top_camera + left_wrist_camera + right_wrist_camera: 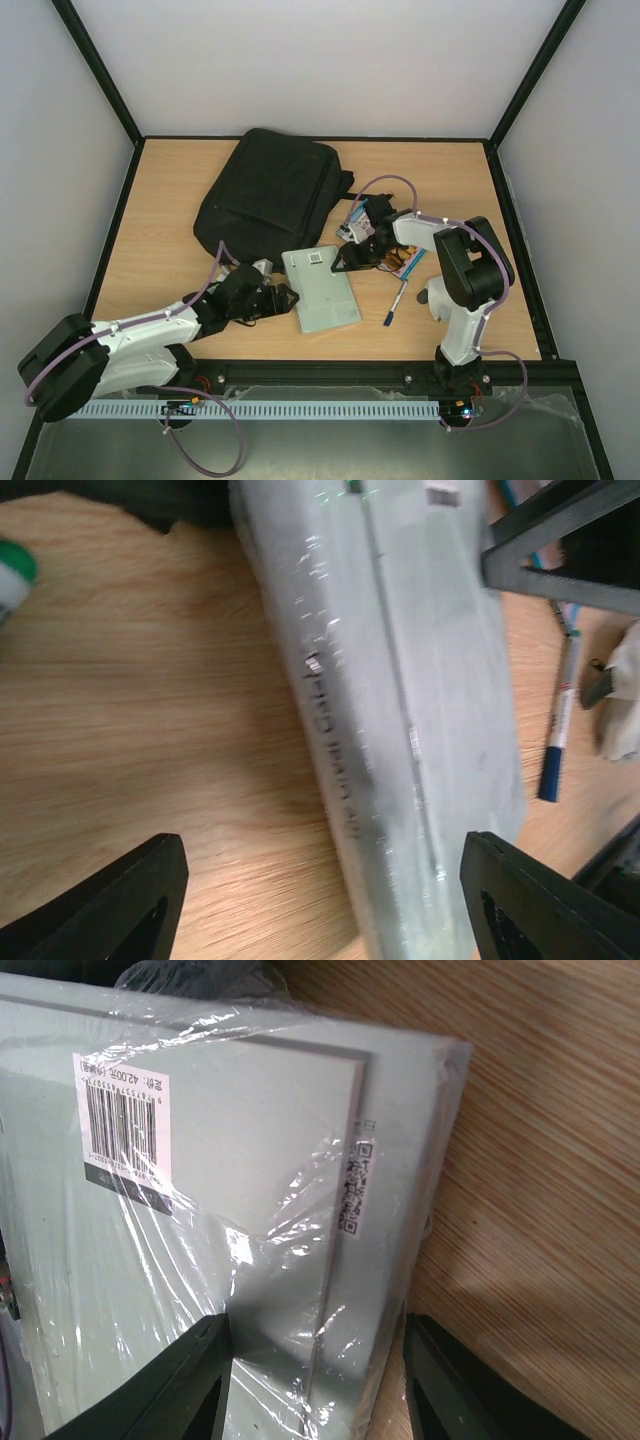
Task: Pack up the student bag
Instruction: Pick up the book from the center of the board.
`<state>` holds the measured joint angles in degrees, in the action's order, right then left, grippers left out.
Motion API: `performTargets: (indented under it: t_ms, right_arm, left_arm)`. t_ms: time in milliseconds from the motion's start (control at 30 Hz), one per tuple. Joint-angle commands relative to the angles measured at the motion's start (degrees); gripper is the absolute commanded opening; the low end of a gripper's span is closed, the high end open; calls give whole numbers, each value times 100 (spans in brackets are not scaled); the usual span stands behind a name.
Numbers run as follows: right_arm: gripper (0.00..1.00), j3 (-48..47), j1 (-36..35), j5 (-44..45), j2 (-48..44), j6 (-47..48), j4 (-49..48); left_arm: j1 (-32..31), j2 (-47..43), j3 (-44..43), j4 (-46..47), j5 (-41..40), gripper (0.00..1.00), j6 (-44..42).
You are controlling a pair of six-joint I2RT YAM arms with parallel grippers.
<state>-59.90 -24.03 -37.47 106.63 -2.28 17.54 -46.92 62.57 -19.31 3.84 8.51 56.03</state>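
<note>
The student bag [275,190] lies flat at the back of the table, black and closed as far as I can see. In front of it lies a pale grey-green shrink-wrapped book [320,288]. My left gripper [283,296] stands open at the book's left edge; in the left wrist view the book [400,680] runs up between its wide jaws [325,880]. My right gripper [350,262] is at the book's far right corner. In the right wrist view the barcoded book [230,1160] fills the gap, one finger over the cover, one beside the spine, gripper [315,1360] open.
A blue-capped pen [397,303] lies right of the book, also in the left wrist view as the pen [557,725]. Small mixed items [358,226] sit by the right arm near the bag. A white and green object [12,575] lies left of the book.
</note>
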Motion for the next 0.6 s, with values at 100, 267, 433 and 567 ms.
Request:
performTargets:
  t_ms: [100, 267, 433, 567]
  right_arm:
    - [48, 84, -35, -37, 281, 97, 138]
    - [48, 81, -39, -48, 292, 125, 144]
    - [48, 71, -37, -88, 347, 146, 181]
    - [48, 49, -35, -119, 385, 182, 231]
  left_arm:
    - [80, 211, 301, 1295, 313, 77, 248]
    - [92, 441, 316, 1746, 420, 74, 386]
    - [95, 954, 155, 2075, 530, 70, 544]
    - [87, 1249, 169, 2586, 706, 68, 796]
